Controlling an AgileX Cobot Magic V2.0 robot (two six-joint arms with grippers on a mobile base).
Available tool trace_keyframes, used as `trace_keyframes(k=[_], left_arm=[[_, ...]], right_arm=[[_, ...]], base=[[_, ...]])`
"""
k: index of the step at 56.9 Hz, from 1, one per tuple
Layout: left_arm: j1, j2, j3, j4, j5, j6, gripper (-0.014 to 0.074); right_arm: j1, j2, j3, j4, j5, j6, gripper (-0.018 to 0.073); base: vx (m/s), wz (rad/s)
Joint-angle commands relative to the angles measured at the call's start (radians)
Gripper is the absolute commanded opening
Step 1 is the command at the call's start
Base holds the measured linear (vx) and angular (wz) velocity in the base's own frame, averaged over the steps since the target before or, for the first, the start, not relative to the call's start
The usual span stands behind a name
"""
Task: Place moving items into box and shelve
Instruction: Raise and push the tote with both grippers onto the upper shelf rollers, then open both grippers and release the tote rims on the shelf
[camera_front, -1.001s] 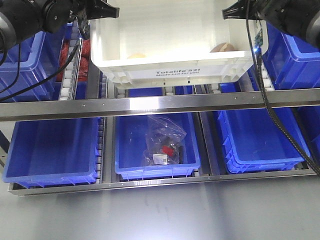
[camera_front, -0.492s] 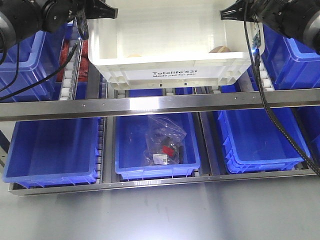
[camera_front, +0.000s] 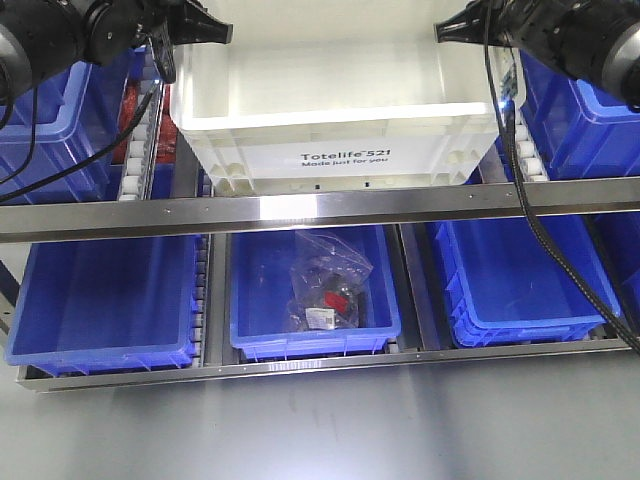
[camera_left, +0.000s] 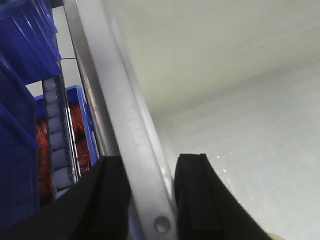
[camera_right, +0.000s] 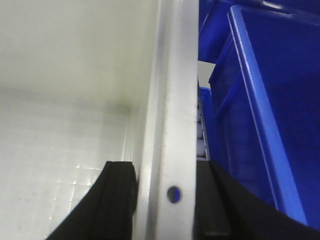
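The white box (camera_front: 340, 110) sits on the upper shelf between blue bins (camera_front: 580, 100), both hands clamped on its side rims: left hand (camera_left: 150, 200), right hand (camera_right: 165, 200). From the front its near wall hides the near part of the inside, so the moving items aren't visible. Both arms get cut off by the frame edge.

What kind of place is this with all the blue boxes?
Probably a warehouse or stockroom shelf. Rows of blue bins sit on a metal rack with rollers, and a white crate is going onto it.
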Motion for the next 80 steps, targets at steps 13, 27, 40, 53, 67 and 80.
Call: trace_keyframes(k=[13, 27, 40, 53, 67, 80], left_arm=[[-0.010, -0.075, -0.042, 0.060, -0.148, 0.030, 0.0009], [-0.010, -0.074, -0.042, 0.058, -0.150, 0.030, 0.0146], [-0.010, -0.074, -0.042, 0.050, -0.192, -0.050, 0.0627], [-0.010, -0.074, -0.042, 0.050, -0.201, -0.056, 0.0591], [-0.010, -0.074, -0.042, 0.050, -0.278, -0.056, 0.0408], [-0.010, -0.074, -0.042, 0.049, -0.278, -0.071, -0.0010]], right_arm=[[0.004, -0.062, -0.046, -0.059, -0.139, -0.013, 0.0001], [0.003, -0.062, -0.046, -0.064, -0.131, -0.013, 0.0069], [0.003, -0.062, -0.047, -0.067, -0.086, -0.002, 0.0476], [0.001, -0.062, -0.047, -0.131, -0.068, -0.001, 0.0493], [0.001, -0.070, -0.047, -0.197, -0.061, -0.001, 0.0174], [0.001, -0.088, -0.047, -0.196, -0.064, 0.002, -0.0010]], base=[[0.00, 0.00], [0.00, 0.00], [0.00, 0.00], [0.00, 0.00], [0.00, 0.00], [0.00, 0.00]])
